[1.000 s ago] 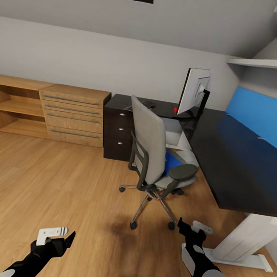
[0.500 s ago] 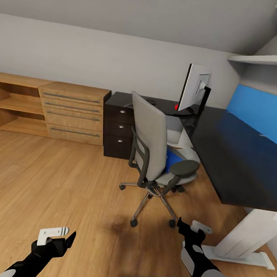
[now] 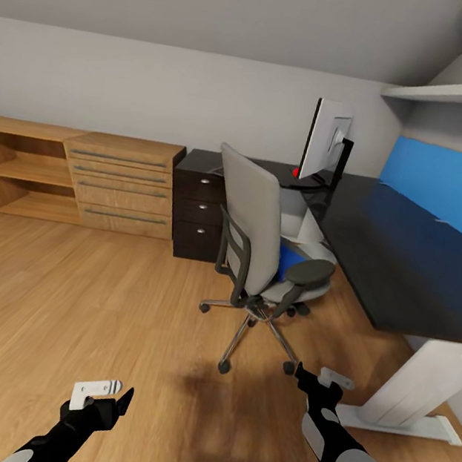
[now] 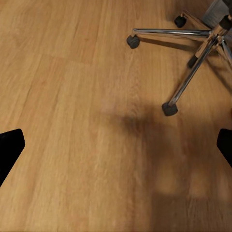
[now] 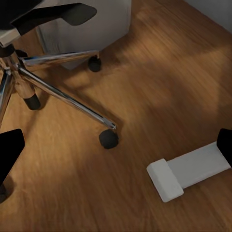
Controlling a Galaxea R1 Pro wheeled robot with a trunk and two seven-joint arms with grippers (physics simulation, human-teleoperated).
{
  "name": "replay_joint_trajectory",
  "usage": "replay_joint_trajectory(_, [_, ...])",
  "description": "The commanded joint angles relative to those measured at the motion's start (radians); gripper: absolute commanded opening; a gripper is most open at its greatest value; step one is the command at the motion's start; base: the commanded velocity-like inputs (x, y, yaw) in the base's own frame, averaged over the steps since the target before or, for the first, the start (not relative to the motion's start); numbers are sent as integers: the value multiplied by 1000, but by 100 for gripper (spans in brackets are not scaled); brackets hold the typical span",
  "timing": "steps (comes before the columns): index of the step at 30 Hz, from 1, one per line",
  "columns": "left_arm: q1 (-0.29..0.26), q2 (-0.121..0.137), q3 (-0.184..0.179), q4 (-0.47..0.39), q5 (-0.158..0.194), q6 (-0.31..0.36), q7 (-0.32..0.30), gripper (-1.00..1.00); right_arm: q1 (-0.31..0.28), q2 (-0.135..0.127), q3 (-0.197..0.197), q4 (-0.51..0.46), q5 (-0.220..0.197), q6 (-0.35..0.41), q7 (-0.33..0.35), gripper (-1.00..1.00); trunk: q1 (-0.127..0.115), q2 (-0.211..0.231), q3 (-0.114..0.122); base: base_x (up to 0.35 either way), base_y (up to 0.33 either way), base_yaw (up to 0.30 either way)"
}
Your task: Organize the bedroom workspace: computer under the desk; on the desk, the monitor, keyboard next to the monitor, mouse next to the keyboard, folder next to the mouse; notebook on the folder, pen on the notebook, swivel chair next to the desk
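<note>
The swivel chair (image 3: 266, 244) stands just beside the desk (image 3: 380, 241), the folder (image 3: 290, 263) on its seat — both the left gripper (image 3: 103, 399) and right gripper (image 3: 319, 385) hang wide, empty.

Grey swivel chair (image 3: 259, 243) on wood floor (image 3: 97, 314) beside black desk (image 3: 386, 249), back toward camera, blue folder (image 3: 291, 262) on its seat. Monitor (image 3: 325, 142) upright at the desk's far corner. Light-wood dresser (image 3: 119, 182) against the wall. Left gripper (image 3: 104, 398) and right gripper (image 3: 318, 381) low, empty, over the floor
</note>
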Motion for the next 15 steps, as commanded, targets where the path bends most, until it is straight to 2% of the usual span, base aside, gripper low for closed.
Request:
replay_joint_trajectory(1, [0, 0, 2, -1, 10, 6, 0, 100, -1, 0, -2, 1, -5, -4, 2, 100, 4, -8, -4, 0, 0, 0])
replay_joint_trajectory(15, [0, 0, 2, -1, 10, 7, 2, 100, -1, -1, -2, -1, -5, -4, 2, 100, 58, -106, -48, 0, 0, 0])
